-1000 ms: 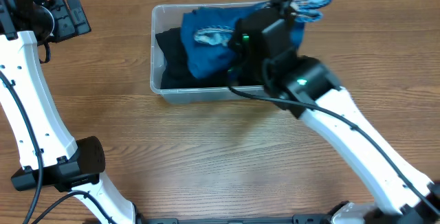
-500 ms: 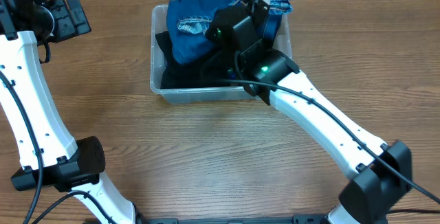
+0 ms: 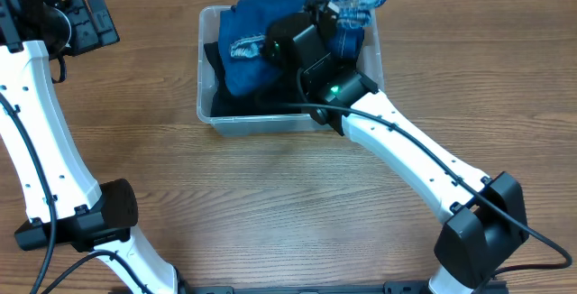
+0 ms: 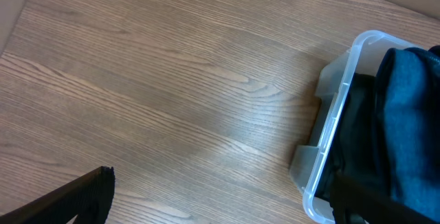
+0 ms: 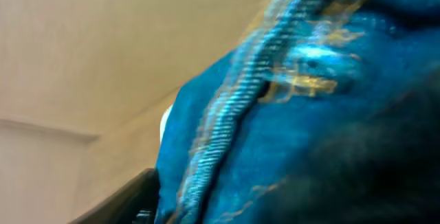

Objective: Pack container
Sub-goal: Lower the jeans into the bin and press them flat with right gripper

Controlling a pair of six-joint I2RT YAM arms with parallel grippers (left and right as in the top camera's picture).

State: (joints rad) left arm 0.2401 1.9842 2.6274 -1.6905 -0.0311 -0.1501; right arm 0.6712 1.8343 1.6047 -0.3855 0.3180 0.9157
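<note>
The clear container (image 3: 206, 105) stands at the table's back middle. It holds a black garment (image 3: 215, 78) at its left and blue jeans (image 3: 248, 46) on top. One end of the jeans (image 3: 363, 2) hangs over the back right rim. My right gripper (image 3: 326, 8) is down over the bin's back edge, its jaws apart with denim between them. Blurred blue denim (image 5: 309, 114) fills the right part of the right wrist view; only the left finger (image 5: 124, 196) of the right gripper (image 5: 227, 210) shows. My left gripper (image 3: 87, 23) hangs open and empty at the far left, away from the bin.
In the left wrist view the left gripper (image 4: 220, 210) hovers above bare wood (image 4: 158, 80), with the bin's left corner (image 4: 337, 121) at the right. The right arm's white links (image 3: 415, 163) cross the table from the front right.
The right arm has swung left along the bin, dragging the jeans further inside. Its jaws have parted. The left arm has not moved.
</note>
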